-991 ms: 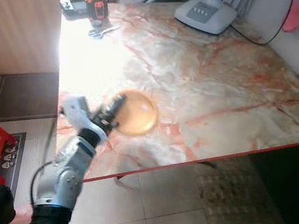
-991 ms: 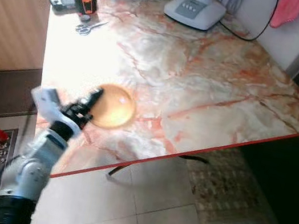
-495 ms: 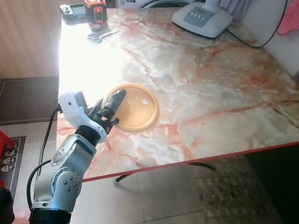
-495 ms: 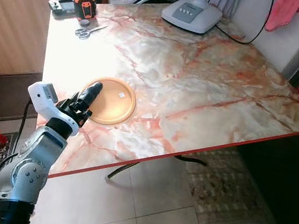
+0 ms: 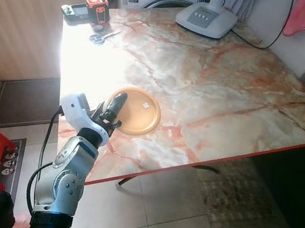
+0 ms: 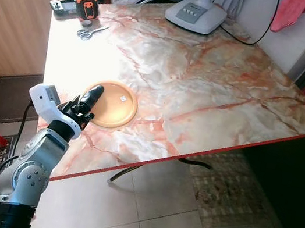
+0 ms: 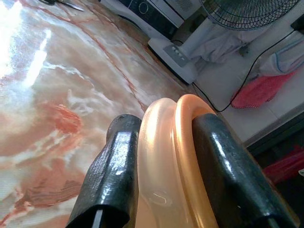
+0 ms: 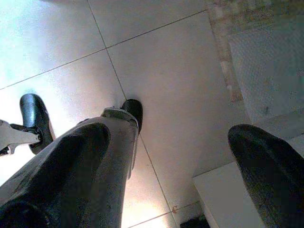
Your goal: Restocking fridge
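Table: marble top [image 5: 222, 85], red-edged, broad bare stone beyond.
Plate: orange plate [image 5: 140, 112] held tilted above the table near its left edge.
Left gripper [image 5: 112, 107]: clamped on the plate's rim (right gripper [image 8: 171, 156] hangs spread above floor tiles).

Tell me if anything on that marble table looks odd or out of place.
Mildly odd for a fridge restock: scissors and an orange tool lie at the table's far corner. The left hand grips the orange plate's rim; nothing spilled.

Open tabletop [image 5: 228, 86] beyond plate [image 5: 141, 112]
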`<state>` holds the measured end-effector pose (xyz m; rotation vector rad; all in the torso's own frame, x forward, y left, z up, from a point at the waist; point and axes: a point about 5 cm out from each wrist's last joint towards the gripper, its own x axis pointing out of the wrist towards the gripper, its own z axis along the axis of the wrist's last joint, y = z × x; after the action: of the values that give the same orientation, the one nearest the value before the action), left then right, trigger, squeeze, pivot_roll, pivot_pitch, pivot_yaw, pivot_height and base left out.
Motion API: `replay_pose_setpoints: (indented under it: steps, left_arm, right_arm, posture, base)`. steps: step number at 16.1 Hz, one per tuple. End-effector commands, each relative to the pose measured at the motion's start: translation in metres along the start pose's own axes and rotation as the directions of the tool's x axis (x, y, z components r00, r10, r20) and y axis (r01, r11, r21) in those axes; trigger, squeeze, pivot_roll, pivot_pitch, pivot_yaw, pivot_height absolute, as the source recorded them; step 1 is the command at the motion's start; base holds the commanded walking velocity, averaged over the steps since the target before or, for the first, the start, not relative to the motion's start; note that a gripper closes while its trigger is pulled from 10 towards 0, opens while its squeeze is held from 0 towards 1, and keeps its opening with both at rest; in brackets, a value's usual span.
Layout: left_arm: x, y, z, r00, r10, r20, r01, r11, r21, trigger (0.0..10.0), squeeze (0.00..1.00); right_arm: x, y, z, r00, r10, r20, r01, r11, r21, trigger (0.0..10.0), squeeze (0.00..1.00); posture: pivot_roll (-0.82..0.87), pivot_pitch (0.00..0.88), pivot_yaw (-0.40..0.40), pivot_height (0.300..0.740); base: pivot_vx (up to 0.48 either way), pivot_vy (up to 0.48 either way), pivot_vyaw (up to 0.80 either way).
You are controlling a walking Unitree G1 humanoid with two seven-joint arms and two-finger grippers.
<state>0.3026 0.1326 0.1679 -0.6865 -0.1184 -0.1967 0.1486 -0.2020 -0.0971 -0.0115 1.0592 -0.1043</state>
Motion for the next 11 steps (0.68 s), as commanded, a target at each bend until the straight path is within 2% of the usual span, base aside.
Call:
replay_pose_setpoints:
  steps: [1, 5, 11]
  left_arm:
    - [0.0005, -0.0049, 0.0055, 1.000, -0.019, 0.020, 0.019, 1.000, -0.002, 10.0, 0.00]
    - [0.0007, -0.0069, 0.0009, 1.000, -0.019, -0.003, 0.019, 1.000, 0.010, 10.0, 0.00]
    - [0.0015, -0.0073, 0.0005, 1.000, -0.021, -0.007, 0.021, 1.000, 0.011, 10.0, 0.00]
  right_arm:
    - [-0.0010, 0.0015, -0.0081, 1.000, 0.001, -0.026, 0.000, 1.000, 0.017, 10.0, 0.00]
    - [-0.0009, 0.0015, -0.0072, 1.000, 0.000, -0.023, 0.000, 1.000, 0.018, 10.0, 0.00]
    - [-0.0008, 0.0018, -0.0068, 1.000, 0.001, -0.022, -0.001, 1.000, 0.019, 10.0, 0.00]
  posture:
    - [0.00, 0.115, 0.030, 0.740]
    - [0.00, 0.117, 0.030, 0.740]
    - [0.00, 0.116, 0.031, 0.740]
  base:
    - [0.000, 0.000, 0.00]
    - [0.000, 0.000, 0.00]
    - [0.000, 0.388, 0.00]
